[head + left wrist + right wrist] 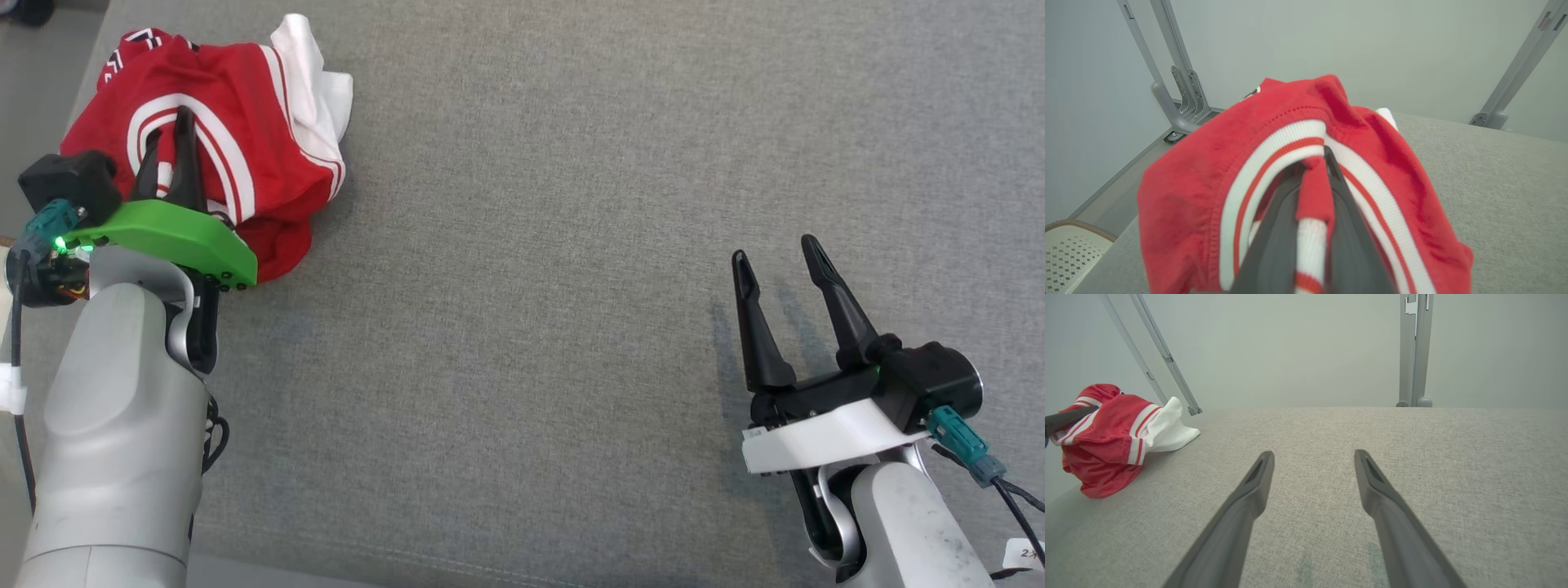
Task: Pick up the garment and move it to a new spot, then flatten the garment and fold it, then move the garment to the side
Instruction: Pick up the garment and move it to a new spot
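The garment [245,122], a red jersey with white and red striped trim and a white part on its far side, lies crumpled in a heap at the far left of the grey cloth-covered table [571,204], close to that table's left edge. The left gripper [178,135] reaches into the heap from the near side, and in the left wrist view the left gripper [1316,157] is clenched on the garment [1200,163]: a red fold with a white ribbed band is pinched between its two dark fingers [1274,245], and the striped trim curves over their tips. Whether the pinched part is raised off the table is hard to judge from these angles. The right gripper [775,253] is well apart from the cloth, over bare table at the near right, its jaws spread wide and holding nothing. In the right wrist view the right gripper [1314,455] points across the table, with the garment [1106,428] far off at the left. Grey metal posts [1414,355] rise behind the table against a pale wall [1298,347]. A white perforated object [1069,253], perhaps a chair or basket, sits beyond the table's left edge.
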`<state>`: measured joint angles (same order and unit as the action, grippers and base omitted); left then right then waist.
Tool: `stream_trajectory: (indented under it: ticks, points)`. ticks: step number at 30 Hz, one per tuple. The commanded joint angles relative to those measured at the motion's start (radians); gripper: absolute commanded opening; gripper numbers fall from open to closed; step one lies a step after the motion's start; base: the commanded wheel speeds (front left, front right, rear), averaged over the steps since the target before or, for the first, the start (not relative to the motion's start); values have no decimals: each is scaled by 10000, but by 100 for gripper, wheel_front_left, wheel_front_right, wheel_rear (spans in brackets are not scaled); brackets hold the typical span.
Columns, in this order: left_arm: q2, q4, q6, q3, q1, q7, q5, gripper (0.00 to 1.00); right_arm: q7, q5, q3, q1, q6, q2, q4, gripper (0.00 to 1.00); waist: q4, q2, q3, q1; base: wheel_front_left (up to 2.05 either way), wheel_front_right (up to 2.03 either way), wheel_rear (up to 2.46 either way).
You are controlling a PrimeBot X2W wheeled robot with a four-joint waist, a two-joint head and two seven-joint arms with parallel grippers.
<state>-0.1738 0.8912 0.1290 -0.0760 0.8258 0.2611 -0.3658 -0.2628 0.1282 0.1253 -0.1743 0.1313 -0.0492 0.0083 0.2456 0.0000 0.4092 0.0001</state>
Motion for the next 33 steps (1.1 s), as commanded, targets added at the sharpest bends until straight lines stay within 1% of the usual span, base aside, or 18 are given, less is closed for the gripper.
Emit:
stream_trajectory:
  ticks: [1,5,8,11,12,15,20,23,27,33]
  points:
    - [-97,-359,33,-93,-222,47,-12,0,-28,151,78,162,-11,-26,31,100,-320,0,-882,-1,0,0,0]
    - [-154,-1225,34,-413,-592,47,-36,0,-28,452,189,334,-11,-23,26,100,-635,0,-1511,-1,0,0,0]
    - [-222,-1796,34,-705,-750,49,-81,0,-28,628,258,358,-11,-23,-32,100,-1020,0,-1865,-1,0,0,0]
    - [-286,-2248,34,-1009,-964,44,-129,0,-28,820,238,391,-11,-26,-122,100,-1526,0,-2128,-1,0,0,0]
    - [-357,-2549,34,-1230,-1014,-22,-135,0,-28,887,225,455,-11,-23,-174,100,-1881,0,-2233,-1,0,0,0]
    - [-389,-3036,34,-1536,-1160,-208,-191,0,-28,955,231,587,-11,-24,-241,100,-2462,0,-2314,-1,0,0,0]
    - [-306,-4049,34,-1912,-1319,-646,-581,0,-28,1080,18,750,-11,-22,-386,100,-3492,0,-2146,-1,0,0,0]
    - [-479,-4626,34,-2104,-1425,-908,-751,0,-28,1209,11,748,-11,-19,-501,100,-4157,0,-1925,-1,0,0,0]
    - [-800,-5326,34,-2652,-1565,-1184,-811,0,-28,1428,-23,766,-11,-19,-653,100,-4939,0,-1585,-1,0,0,0]
    - [-1246,-5922,34,-3355,-1693,-1488,-784,0,-30,1685,59,693,-11,-16,-821,100,-5877,0,-1016,-1,0,0,0]
